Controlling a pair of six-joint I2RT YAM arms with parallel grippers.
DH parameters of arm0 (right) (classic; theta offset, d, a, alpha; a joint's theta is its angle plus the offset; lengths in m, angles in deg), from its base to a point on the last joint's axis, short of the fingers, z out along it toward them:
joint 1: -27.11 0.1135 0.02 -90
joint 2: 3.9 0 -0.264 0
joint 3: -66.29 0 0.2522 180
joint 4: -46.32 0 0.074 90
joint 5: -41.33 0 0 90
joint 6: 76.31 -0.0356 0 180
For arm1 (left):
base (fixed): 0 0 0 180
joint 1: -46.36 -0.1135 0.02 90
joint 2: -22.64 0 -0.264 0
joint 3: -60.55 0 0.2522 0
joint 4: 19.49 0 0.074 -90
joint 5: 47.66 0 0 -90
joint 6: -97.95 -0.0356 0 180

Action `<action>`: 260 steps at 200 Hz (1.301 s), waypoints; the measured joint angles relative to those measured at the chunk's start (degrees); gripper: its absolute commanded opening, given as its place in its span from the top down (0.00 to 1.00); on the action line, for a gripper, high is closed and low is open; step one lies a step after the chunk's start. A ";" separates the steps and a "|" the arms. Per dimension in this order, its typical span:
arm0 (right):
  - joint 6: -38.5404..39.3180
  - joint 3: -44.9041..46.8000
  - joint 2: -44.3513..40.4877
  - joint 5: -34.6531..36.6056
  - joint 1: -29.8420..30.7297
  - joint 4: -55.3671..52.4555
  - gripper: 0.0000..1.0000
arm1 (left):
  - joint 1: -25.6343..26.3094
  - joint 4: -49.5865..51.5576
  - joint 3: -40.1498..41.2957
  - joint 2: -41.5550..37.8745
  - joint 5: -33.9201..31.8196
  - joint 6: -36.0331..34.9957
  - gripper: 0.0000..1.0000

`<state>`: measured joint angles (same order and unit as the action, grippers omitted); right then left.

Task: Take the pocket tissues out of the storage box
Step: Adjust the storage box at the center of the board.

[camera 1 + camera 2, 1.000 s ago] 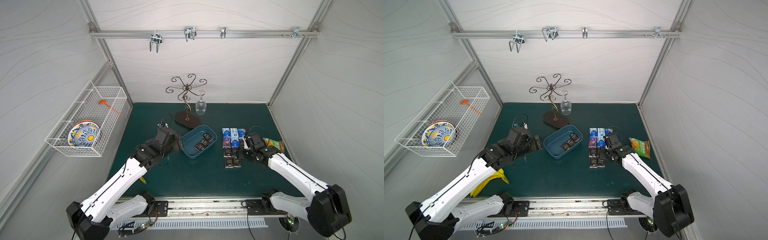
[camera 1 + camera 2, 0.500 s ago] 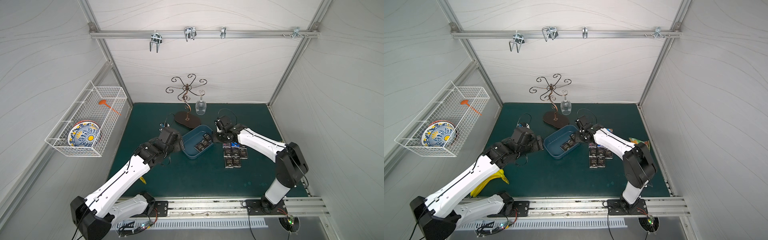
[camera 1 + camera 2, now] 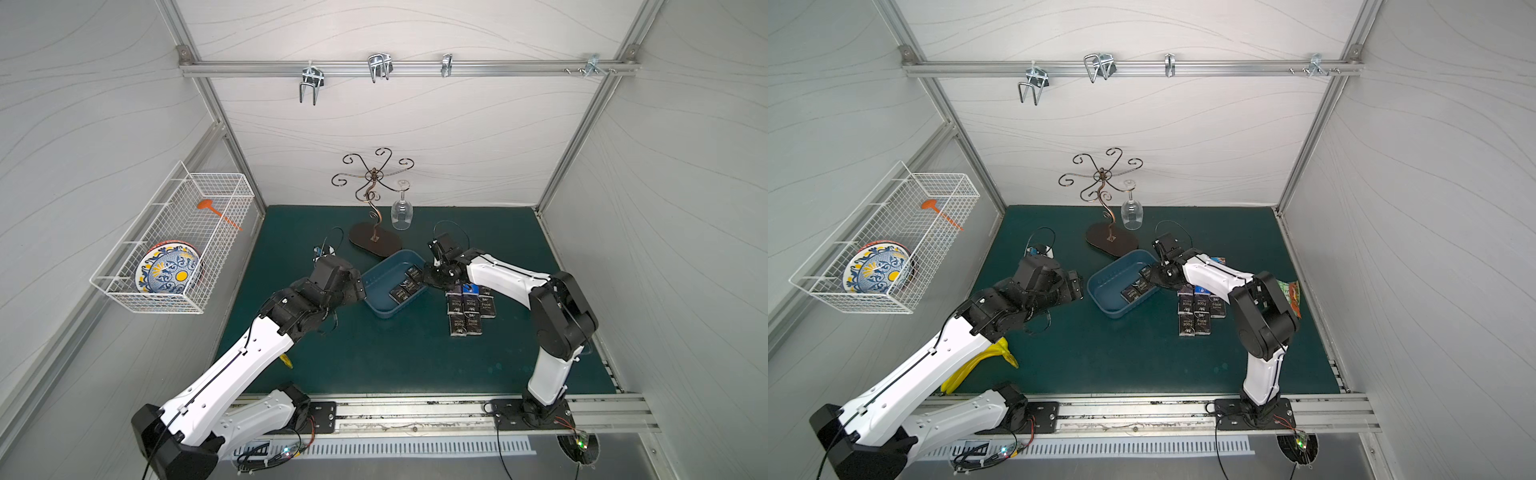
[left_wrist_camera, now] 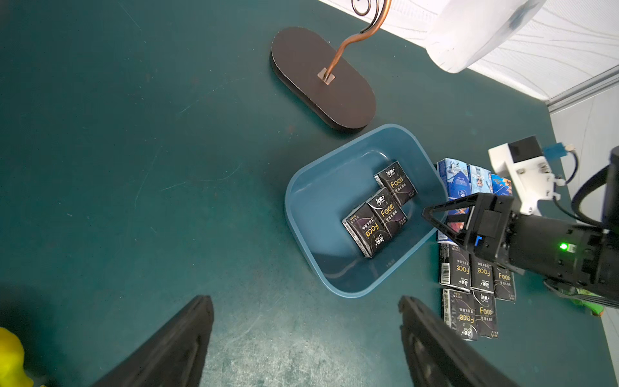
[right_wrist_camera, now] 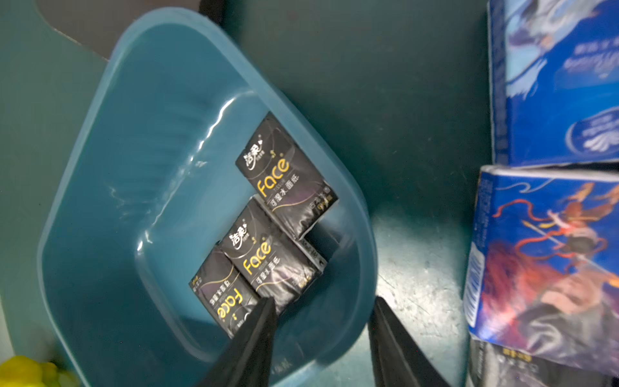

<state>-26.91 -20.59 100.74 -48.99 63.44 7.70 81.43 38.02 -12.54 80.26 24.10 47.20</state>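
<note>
R arm covers some pocket tissues beside storage box.

Right wrist view: both fingers of the right end effector ran off the frame, their bases unseen. The picture-printed pocket tissues were smeared by blur and cropped at the edge. The storage box lost one end to the frame.

Left wrist view: the left end effector showed finger ends only. A pale rounded shape was blurred and cropped, its identity unclear. The snack bag lay almost wholly under the right arm.

Top view: the bananas sat mostly beneath the left arm. Pack lettering was too small to read.
</note>
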 measured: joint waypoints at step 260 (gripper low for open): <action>25.59 -12.09 6.01 -1.55 -0.66 -11.87 0.57 | 0.00 0.17 0.00 0.76 -0.44 0.04 0.09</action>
<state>-1.32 -32.68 106.75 -50.54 62.79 -4.17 81.43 38.19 -12.54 81.03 23.67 47.24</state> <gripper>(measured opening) 0.407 0.911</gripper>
